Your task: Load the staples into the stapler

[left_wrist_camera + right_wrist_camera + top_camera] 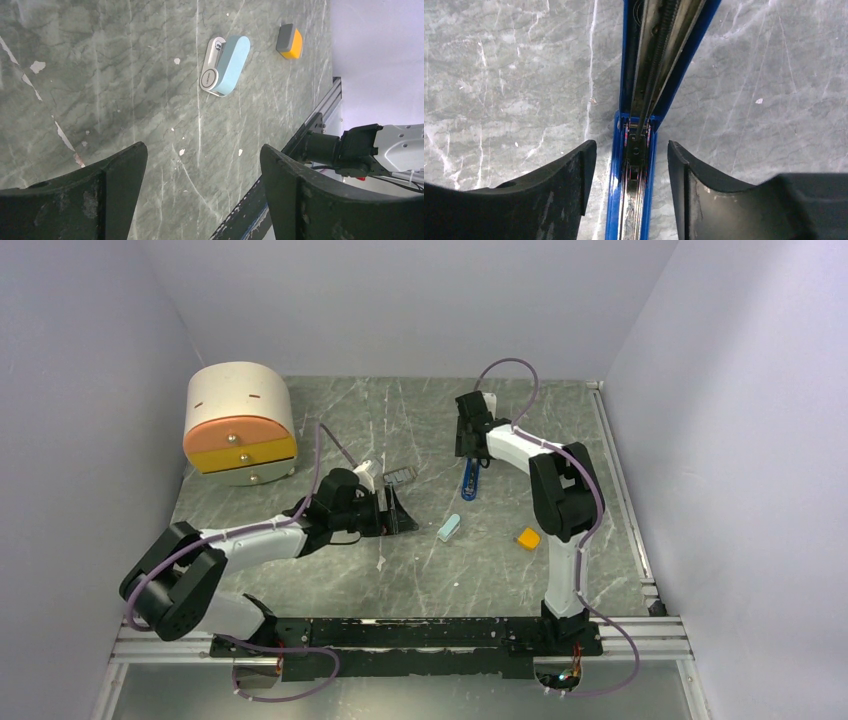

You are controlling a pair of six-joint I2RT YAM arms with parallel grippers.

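Note:
The blue stapler (470, 480) lies on the table right of centre. In the right wrist view it (659, 50) is open and its metal channel shows. My right gripper (470, 447) is open and stands over the stapler's far end. Its fingers (559, 185) are on either side of the blue body, apart from it (631, 165). The grey staples (400, 477) lie just beyond my left gripper (400, 515). My left gripper (202, 165) is open and empty above bare table.
A short pale-blue piece (449, 528) (225, 65) and an orange block (528, 538) (290, 41) lie near the middle front. A round drawer unit (240, 425) stands at the back left. A black rail (430, 632) runs along the near edge.

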